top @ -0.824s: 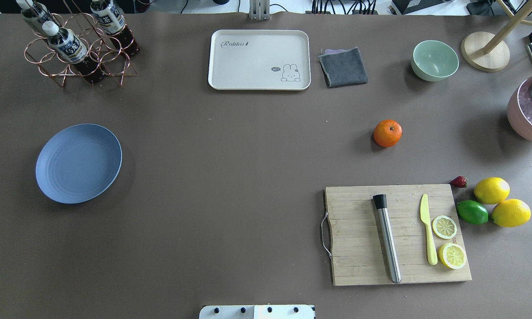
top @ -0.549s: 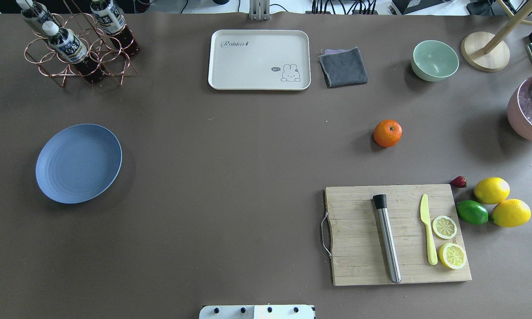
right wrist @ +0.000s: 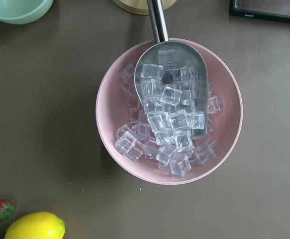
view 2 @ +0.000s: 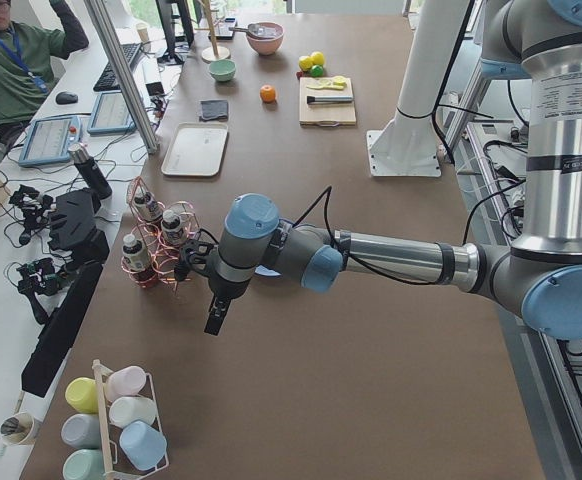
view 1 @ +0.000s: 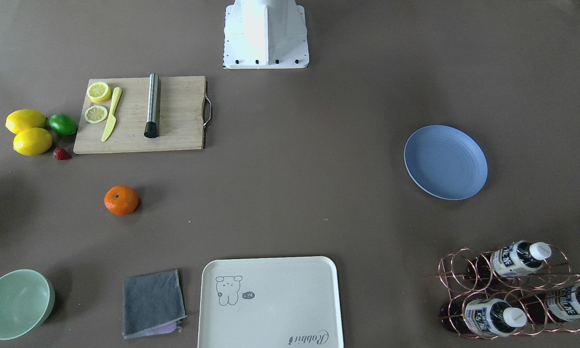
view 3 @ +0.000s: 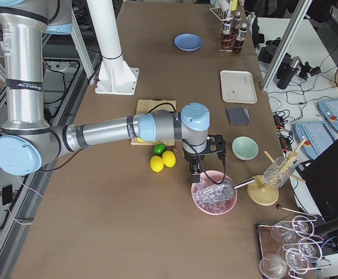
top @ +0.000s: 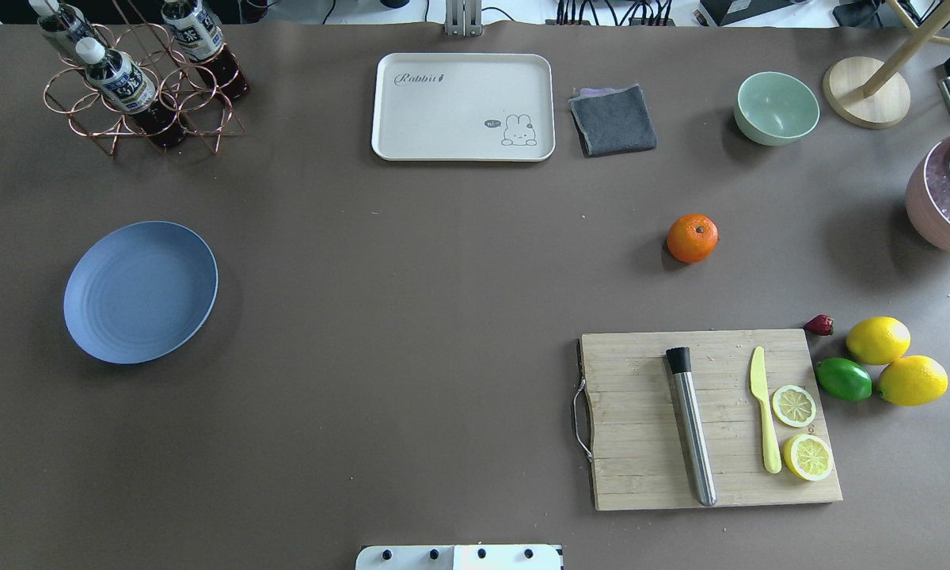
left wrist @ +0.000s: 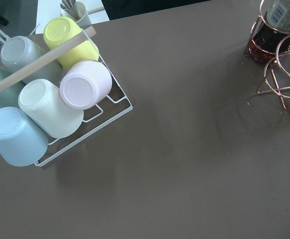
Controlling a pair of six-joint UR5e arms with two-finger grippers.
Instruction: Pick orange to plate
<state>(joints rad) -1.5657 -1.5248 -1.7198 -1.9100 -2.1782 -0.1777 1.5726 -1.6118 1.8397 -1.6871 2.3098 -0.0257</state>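
Note:
The orange (top: 692,238) rests on the brown table right of the middle, beyond the cutting board; the front-facing view has the orange (view 1: 121,200) at its left. The blue plate (top: 140,292) lies bare at the table's left side, far from the fruit. No arm or gripper shows in the overhead or front-facing views. My left gripper (view 2: 214,322) hangs beyond the plate, beside the bottle rack. My right gripper (view 3: 196,172) hovers at the pink ice bowl's near rim. I cannot tell whether either is open or shut.
A cutting board (top: 712,419) holds a muddler, a yellow knife and lemon slices, with lemons, a lime (top: 843,379) and a strawberry beside it. A cream tray (top: 463,107), grey cloth, green bowl (top: 777,108) and bottle rack (top: 138,79) line the far edge. A cup rack (left wrist: 45,94) stands at the left end.

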